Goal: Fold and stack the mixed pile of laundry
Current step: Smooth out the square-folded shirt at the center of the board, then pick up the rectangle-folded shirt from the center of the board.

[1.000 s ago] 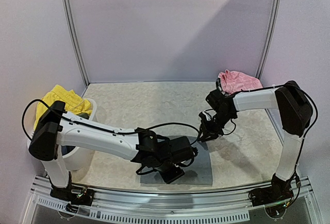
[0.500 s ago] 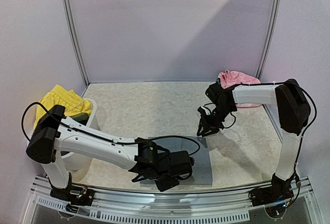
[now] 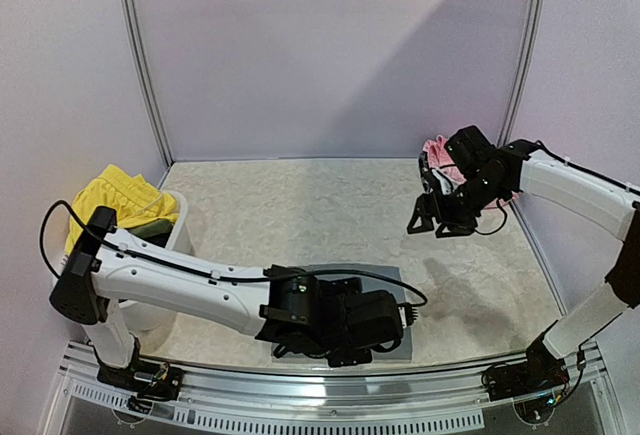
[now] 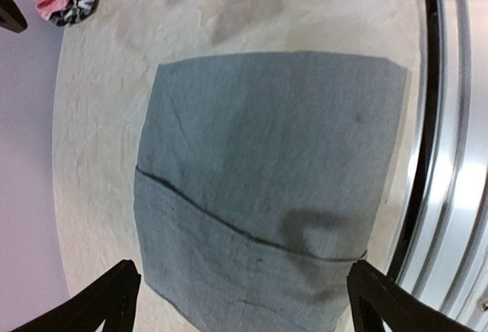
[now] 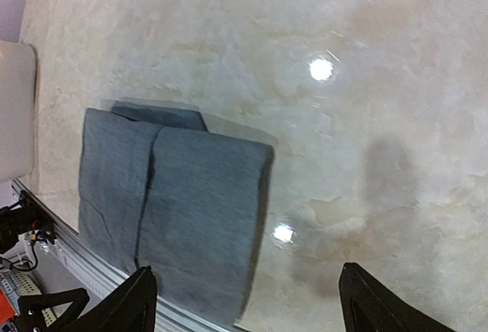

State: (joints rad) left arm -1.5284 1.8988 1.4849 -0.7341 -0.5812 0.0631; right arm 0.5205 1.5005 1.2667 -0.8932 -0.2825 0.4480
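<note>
While I am watching from overhead, the yellow shorts (image 3: 115,193) are lying heaped in the white tub (image 3: 182,227) at far left; the left gripper (image 4: 244,305) is hovering with its fingers spread wide and gripping nothing, and the folded grey shirt (image 4: 267,156) is lying flat directly beneath it on the tabletop (image 3: 300,215); the right gripper (image 5: 248,309) is hanging wide and empty above bare tabletop, well apart from that shirt; the pink piece (image 3: 462,158) is sitting just behind it at far right.

Pale lilac walls (image 3: 330,55) between metal posts (image 3: 143,65) enclose a marbled beige table (image 3: 300,205), aluminium rail (image 3: 450,383) along its near edge.
</note>
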